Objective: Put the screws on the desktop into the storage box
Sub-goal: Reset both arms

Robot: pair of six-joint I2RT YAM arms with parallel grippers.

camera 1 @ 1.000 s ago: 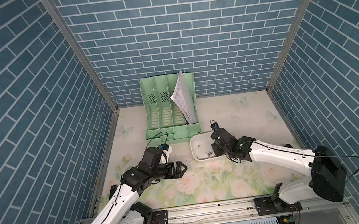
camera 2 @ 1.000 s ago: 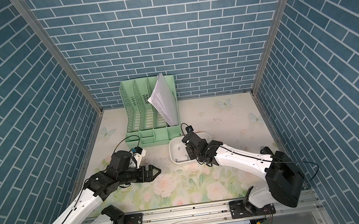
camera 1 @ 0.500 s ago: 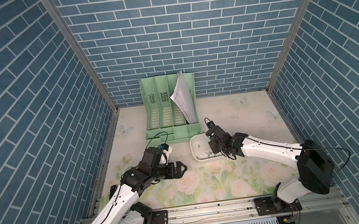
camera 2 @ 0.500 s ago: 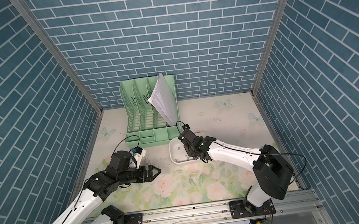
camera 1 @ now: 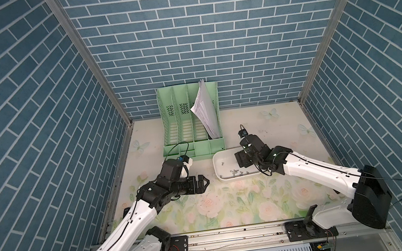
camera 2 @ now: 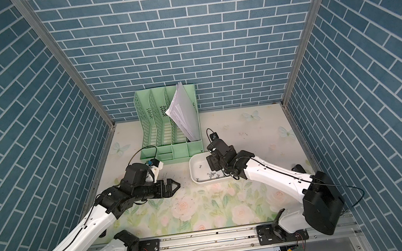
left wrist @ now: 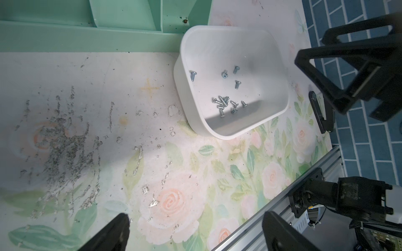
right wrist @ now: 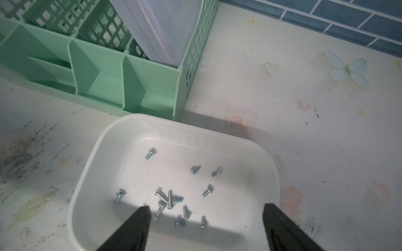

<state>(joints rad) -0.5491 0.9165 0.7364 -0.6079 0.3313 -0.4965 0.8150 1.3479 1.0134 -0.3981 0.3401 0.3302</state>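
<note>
The white storage box (camera 1: 216,166) (camera 2: 193,170) stands on the floral desktop (camera 1: 255,197), just in front of the green organiser. Several small screws (right wrist: 169,200) (left wrist: 224,104) lie on its floor, most of them in one cluster. Every screw I can see is inside the box. My right gripper (right wrist: 206,207) (camera 1: 240,160) hangs over the box, open, with nothing between its fingers. My left gripper (left wrist: 195,215) (camera 1: 205,181) hovers open and empty over the desktop to the left of the box.
A mint-green file organiser (camera 1: 191,132) holding a sheaf of papers (camera 1: 206,112) stands behind the box, almost touching it. A patch of dark scratch marks (left wrist: 65,147) covers the desktop left of the box. A metal rail (camera 1: 234,234) runs along the front edge. Blue brick walls enclose three sides.
My right gripper has gone from shut to open above the storage box. The left arm has moved slightly.
</note>
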